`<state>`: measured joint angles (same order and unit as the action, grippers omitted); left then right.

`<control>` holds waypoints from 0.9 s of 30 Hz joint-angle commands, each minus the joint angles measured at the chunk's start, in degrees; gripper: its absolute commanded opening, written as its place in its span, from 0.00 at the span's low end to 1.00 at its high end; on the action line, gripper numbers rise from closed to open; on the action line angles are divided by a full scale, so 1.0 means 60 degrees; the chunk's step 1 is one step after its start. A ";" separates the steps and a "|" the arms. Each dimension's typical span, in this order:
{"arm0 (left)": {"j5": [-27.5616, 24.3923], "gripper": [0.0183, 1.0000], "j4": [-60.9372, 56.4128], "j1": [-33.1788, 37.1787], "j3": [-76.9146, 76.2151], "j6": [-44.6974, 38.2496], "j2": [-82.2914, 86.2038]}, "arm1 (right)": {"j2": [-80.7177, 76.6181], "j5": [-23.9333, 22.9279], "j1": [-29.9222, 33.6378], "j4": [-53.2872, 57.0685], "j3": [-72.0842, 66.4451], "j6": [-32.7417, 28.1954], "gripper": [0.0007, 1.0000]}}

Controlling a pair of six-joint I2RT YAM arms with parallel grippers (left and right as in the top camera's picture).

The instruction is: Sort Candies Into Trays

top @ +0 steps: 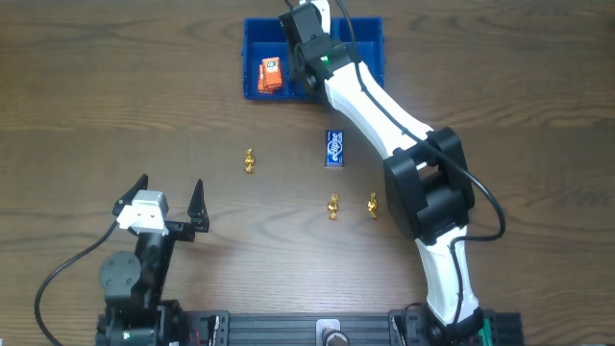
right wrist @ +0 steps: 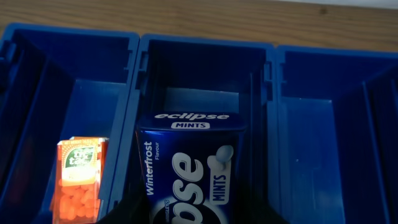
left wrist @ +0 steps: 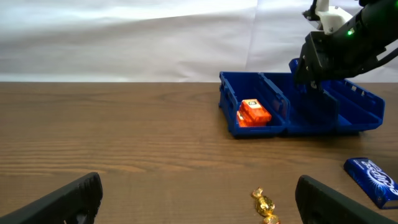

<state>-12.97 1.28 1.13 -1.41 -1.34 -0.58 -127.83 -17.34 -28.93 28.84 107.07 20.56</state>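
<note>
A brown wooden table (top: 115, 115) is backed by a white curtain (left wrist: 124, 37). The blue mint box (right wrist: 186, 174) is kept clamped by the right gripper (left wrist: 311, 79) at the middle compartment of the tray (right wrist: 205, 42), fingertips hidden; the jaws of the left gripper (top: 173, 197) are spread apart

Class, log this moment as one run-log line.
right gripper: holds mint box at middle bin of tray | orange box: left bin | left gripper: open, empty | table: second mint box, three gold candies

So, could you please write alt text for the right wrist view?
A blue mint box, held in the right gripper, hangs over the middle compartment of a blue tray. An orange candy box lies in the neighbouring compartment.
</note>
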 commanded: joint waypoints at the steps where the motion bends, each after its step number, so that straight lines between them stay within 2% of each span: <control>1: -0.0098 1.00 0.0317 0.0058 0.0189 -0.0029 0.0055 | -0.0044 -0.0015 0.0095 -0.0029 0.0033 0.0142 0.32; 2: -0.0095 1.00 0.0317 0.0058 0.0189 -0.0029 0.0055 | -0.0044 -0.0015 0.0095 -0.0018 0.0029 0.0146 0.34; 4: -0.0098 1.00 0.0317 0.0058 0.0189 -0.0029 0.0055 | -0.0044 -0.0011 0.0095 -0.0026 0.0029 0.0146 0.47; 5: -0.0095 1.00 0.0317 0.0058 0.0189 -0.0029 0.0055 | -0.0044 0.0000 0.0095 -0.0040 0.0029 0.0146 0.49; 6: -0.0098 1.00 0.0317 0.0058 0.0189 -0.0029 0.0055 | -0.0044 0.0029 0.0095 -0.0055 0.0029 0.0142 0.55; 8: -0.0095 1.00 0.0317 0.0058 0.0189 -0.0029 0.0055 | -0.0044 0.0062 0.0095 -0.0058 0.0029 0.0138 0.77; 11: -0.0095 1.00 0.0317 0.0058 0.0189 -0.0029 0.0055 | 0.0018 0.0208 0.0095 -0.0011 0.0044 0.0138 0.92; 15: -0.0095 1.00 0.0317 0.0058 0.0189 -0.0029 0.0055 | 0.0681 0.0572 0.0157 0.0331 0.0044 0.0142 1.00; 20: -0.0095 1.00 0.0317 0.0058 0.0189 -0.0029 0.0055 | 0.2215 0.0605 0.0153 0.2080 -0.0226 0.0204 1.00; 23: -0.0098 1.00 0.0317 0.0058 0.0189 -0.0029 0.0055 | 0.2845 0.0703 0.0153 0.2896 -0.0984 0.0692 1.00; 27: -0.0095 1.00 0.0317 0.0058 0.0189 -0.0029 0.0055 | 0.3242 0.1421 0.0142 0.3271 -0.2412 0.1137 1.00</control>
<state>-12.97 1.28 1.13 -1.41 -1.32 -0.58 -108.07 -12.60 -28.56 47.13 99.50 23.86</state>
